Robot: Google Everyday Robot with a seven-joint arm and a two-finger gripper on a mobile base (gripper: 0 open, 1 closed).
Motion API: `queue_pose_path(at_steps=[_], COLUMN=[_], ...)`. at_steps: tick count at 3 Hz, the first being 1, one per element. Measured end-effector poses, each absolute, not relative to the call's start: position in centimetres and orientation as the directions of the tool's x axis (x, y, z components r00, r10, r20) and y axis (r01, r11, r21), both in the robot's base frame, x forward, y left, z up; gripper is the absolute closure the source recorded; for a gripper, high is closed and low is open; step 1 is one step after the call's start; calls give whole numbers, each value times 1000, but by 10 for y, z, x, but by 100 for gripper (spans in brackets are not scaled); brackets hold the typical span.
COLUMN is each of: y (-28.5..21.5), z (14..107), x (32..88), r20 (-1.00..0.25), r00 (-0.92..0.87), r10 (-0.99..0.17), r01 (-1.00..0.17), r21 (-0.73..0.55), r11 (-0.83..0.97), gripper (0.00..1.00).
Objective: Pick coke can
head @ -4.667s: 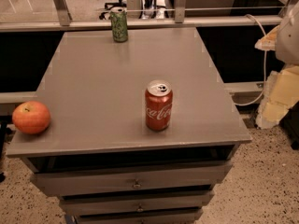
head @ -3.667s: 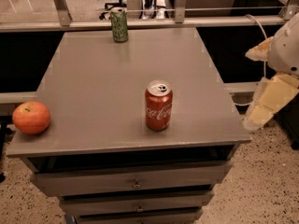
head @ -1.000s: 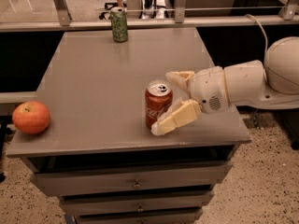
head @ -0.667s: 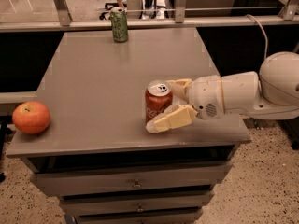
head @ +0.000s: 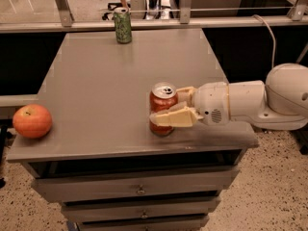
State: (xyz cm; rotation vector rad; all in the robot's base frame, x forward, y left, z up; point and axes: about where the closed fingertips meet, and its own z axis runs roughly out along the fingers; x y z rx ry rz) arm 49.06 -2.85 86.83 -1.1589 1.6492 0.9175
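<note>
The red coke can (head: 161,100) with a silver top stands upright on the grey table (head: 110,95), near the front edge to the right of centre. My gripper (head: 172,106) reaches in from the right at can height. Its near finger (head: 175,117) lies across the can's front and its far finger (head: 186,93) sits against the can's back right side. The fingers are still closing around the can, which rests on the table.
A green can (head: 122,26) stands at the table's far edge. An orange-red apple (head: 32,121) lies at the front left corner. Drawers (head: 139,189) sit under the tabletop. A metal rail (head: 192,8) runs behind the table.
The arm swung in from the right side of the table. The fingers went from wide open beside the can to partly closed around it. The can has not moved.
</note>
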Motion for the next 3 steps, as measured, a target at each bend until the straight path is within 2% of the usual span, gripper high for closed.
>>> queue_pose_path(at_steps=[1,2,3], y=[-40,-67,-70], z=[878,899,908], x=[499,518,522], r20=[-948,-954,-957], r00=[-153,-117,-102], r10=[-279,-275,-272], r01=[-950,-941,-939], r21=[64,18,3], r11=[304,338,344], gripper=[87,100,100])
